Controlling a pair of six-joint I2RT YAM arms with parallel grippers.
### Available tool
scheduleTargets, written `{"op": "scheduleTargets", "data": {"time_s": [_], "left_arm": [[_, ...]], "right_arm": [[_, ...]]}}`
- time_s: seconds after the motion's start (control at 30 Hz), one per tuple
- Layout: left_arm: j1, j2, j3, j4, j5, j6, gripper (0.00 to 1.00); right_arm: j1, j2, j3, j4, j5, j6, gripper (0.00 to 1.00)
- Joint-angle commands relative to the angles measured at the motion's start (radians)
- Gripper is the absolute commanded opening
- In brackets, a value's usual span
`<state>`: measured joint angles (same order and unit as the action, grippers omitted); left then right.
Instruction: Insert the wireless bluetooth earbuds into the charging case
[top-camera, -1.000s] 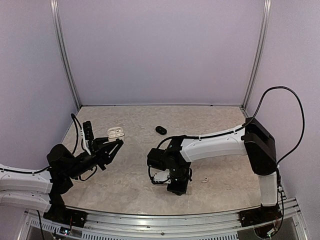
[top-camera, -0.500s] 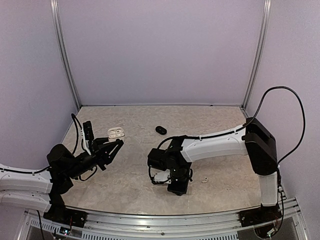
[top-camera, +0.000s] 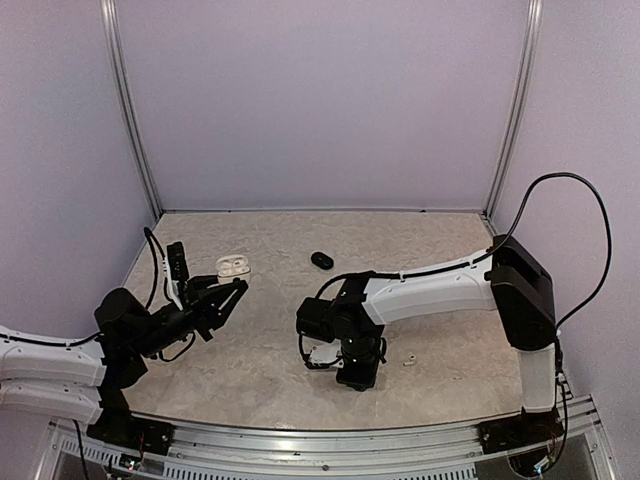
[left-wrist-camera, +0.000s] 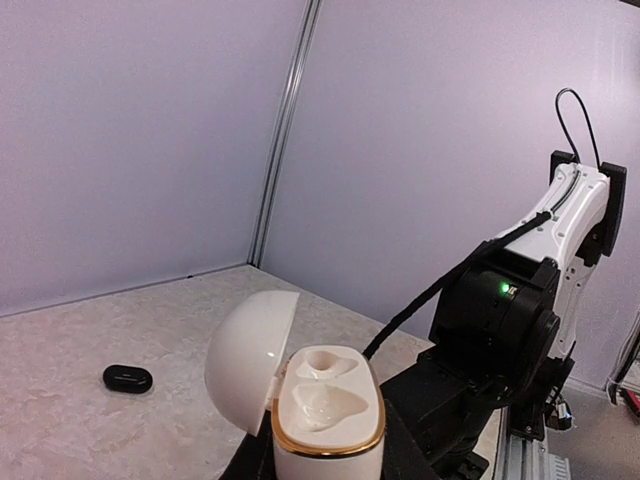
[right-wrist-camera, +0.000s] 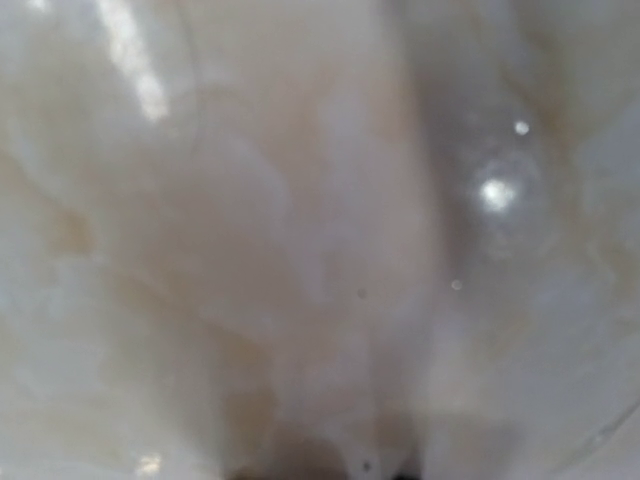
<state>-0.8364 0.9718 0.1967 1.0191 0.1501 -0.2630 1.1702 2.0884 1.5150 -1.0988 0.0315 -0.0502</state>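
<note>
You've got the left pincer (top-camera: 232, 284) clamped on the open white gold-rimmed charging case (left-wrist-camera: 325, 405), both wells empty, facing up | right pincer (top-camera: 355, 376) nose-down on the marbled tabletop (top-camera: 260, 370), grip unreadable, its camera blurred | tiny white plastic earbud (top-camera: 409, 361) lies just right of it, well apart from the case: your right arm is nearer.

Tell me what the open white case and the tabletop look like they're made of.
White case: probably moulded plastic, glossy, going by the soft highlights on its smooth lid; the gold band around its rim looks metallic, perhaps only paint. Tabletop: glossy beige with marbled veining, stone or a printed laminate; cannot tell which.
</note>
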Motion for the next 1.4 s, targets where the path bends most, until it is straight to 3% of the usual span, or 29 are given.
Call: {"op": "scheduleTargets", "data": {"time_s": [0.0,0.23,0.47,0.7,0.97,1.17,1.37], "left_arm": [[0.009,0.007,-0.002,0.041,0.009,-0.004,0.09],[0.008,0.008,-0.002,0.042,0.009,0.001,0.09],[0.008,0.008,0.000,0.051,0.012,0.005,0.09],[0.008,0.012,0.001,0.069,0.027,0.008,0.08],[0.007,0.030,0.020,0.085,0.055,0.009,0.08],[-0.008,0.043,0.045,0.092,0.098,0.039,0.08],[-0.092,0.060,0.081,0.093,0.118,0.144,0.08]], "right_arm": [[0.015,-0.025,-0.014,-0.035,0.007,0.012,0.30],[0.016,-0.037,0.020,-0.026,-0.011,0.011,0.20],[-0.006,-0.147,0.086,0.076,0.070,0.016,0.17],[-0.023,-0.399,0.043,0.384,0.113,-0.034,0.16],[-0.025,-0.677,-0.165,0.845,-0.015,-0.116,0.16],[-0.026,-0.749,-0.251,1.059,-0.104,-0.129,0.18],[-0.026,-0.744,-0.286,1.204,-0.211,-0.094,0.17]]}}
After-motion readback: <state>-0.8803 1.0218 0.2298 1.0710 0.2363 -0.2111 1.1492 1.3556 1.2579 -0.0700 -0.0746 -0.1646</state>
